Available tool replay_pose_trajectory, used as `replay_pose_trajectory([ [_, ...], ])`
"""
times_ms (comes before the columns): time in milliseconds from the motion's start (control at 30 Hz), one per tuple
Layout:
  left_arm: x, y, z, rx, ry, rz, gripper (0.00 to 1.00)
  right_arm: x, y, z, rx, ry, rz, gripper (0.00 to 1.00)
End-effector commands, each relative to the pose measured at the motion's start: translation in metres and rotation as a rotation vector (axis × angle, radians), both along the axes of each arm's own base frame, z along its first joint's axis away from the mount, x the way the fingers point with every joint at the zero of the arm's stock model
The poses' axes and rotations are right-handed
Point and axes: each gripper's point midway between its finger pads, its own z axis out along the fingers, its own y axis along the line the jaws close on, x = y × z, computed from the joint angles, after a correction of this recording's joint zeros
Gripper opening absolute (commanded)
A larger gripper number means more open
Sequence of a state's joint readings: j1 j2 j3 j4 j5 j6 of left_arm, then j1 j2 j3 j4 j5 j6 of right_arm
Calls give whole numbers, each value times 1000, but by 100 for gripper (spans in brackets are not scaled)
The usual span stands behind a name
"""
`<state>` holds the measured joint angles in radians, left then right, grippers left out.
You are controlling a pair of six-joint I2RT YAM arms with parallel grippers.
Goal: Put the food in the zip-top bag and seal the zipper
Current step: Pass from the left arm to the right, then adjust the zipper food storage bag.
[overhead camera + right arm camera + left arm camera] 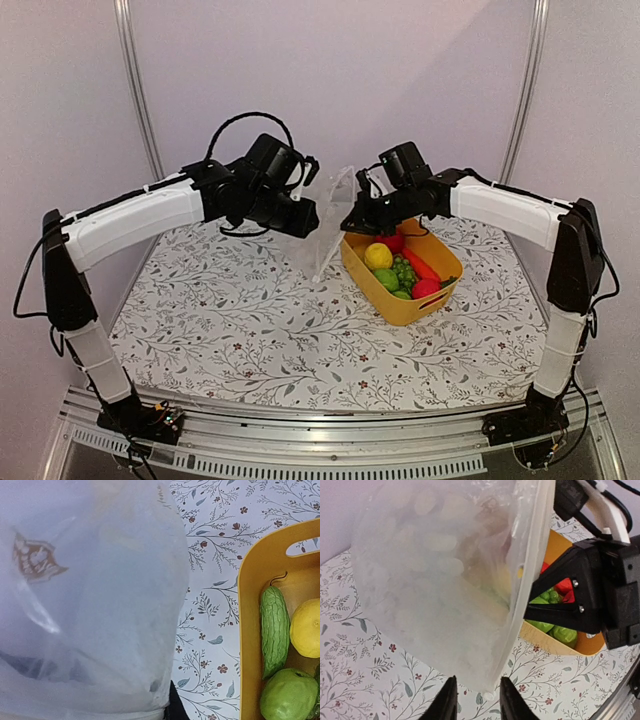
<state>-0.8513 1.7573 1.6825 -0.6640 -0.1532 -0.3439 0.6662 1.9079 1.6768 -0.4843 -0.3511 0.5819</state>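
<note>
Zip-top bag | upright between left pincer and right pincer | beside tub

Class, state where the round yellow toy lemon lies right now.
In the top view the lemon lies in the yellow plastic tub, right of centre, beside green grapes.

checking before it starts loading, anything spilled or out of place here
Nothing stands out. The clear dotted plastic bag is held up, and the toy fruits and vegetables all lie in the yellow plastic tub, none on the floral table.
</note>
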Motion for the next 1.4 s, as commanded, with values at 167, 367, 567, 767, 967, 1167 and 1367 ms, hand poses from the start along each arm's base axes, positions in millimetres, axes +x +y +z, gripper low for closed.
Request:
replay_pose_trajectory([
  [167, 7, -17, -29, 132, -127, 65, 49, -13, 20, 11, 93, 26, 52, 0],
  [367, 18, -16, -43, 173, -154, 138, 47, -20, 16, 12, 100, 36, 54, 0],
  [567, 30, 3, -44, 239, -208, 238, 22, -25, 10, 7, 69, 59, 49, 0],
  [767, 35, 21, -31, 274, -268, 298, 0, -15, -25, -4, -36, 45, -87, 0],
  [967, 27, 25, -8, 216, -276, 313, 0, 2, -64, 0, -113, 8, -244, 0],
  [1167, 19, 35, 9, 150, -291, 354, 0, 7, -86, -13, -145, 51, -299, 0],
  [1367, 18, 35, 9, 163, -292, 339, 0, 1, -62, -16, -48, 86, -200, 0],
])
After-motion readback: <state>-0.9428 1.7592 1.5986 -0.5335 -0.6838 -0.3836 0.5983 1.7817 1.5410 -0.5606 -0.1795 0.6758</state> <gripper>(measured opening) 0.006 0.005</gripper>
